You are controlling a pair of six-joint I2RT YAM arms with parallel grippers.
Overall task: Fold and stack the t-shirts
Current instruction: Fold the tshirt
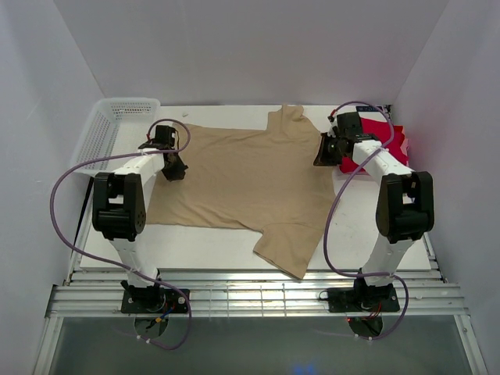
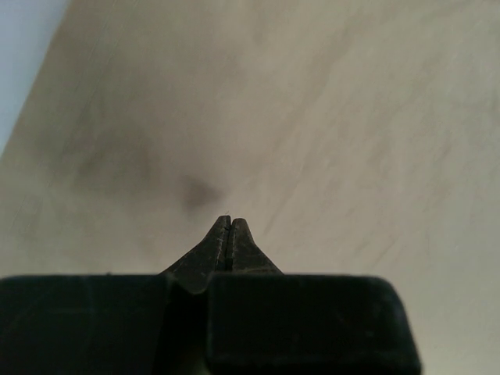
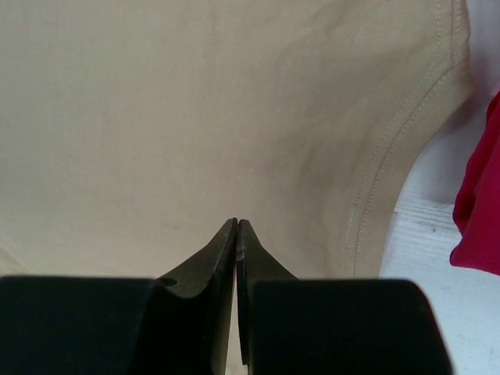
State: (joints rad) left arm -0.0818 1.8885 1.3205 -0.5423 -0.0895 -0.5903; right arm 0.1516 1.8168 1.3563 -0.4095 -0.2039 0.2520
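The tan-beige t-shirt [image 1: 242,180] lies spread flat on the white table [image 1: 195,246], collar toward the right and one sleeve toward the front edge. My left gripper [image 1: 173,168] is over the shirt's left edge. In the left wrist view its jaws [image 2: 226,219] are shut tip to tip just above the smooth cloth [image 2: 351,117], with nothing between them. My right gripper [image 1: 322,156] is over the shirt's right edge. Its jaws [image 3: 237,222] are also shut above flat cloth [image 3: 195,101], near a stitched hem. The red t-shirt [image 1: 397,141] lies bunched at the back right, and its edge [image 3: 480,211] shows in the right wrist view.
A white mesh basket [image 1: 105,133] stands at the back left corner, close to the left arm. White walls enclose the table on three sides. A strip of bare table [image 3: 422,258] separates the tan shirt from the red one.
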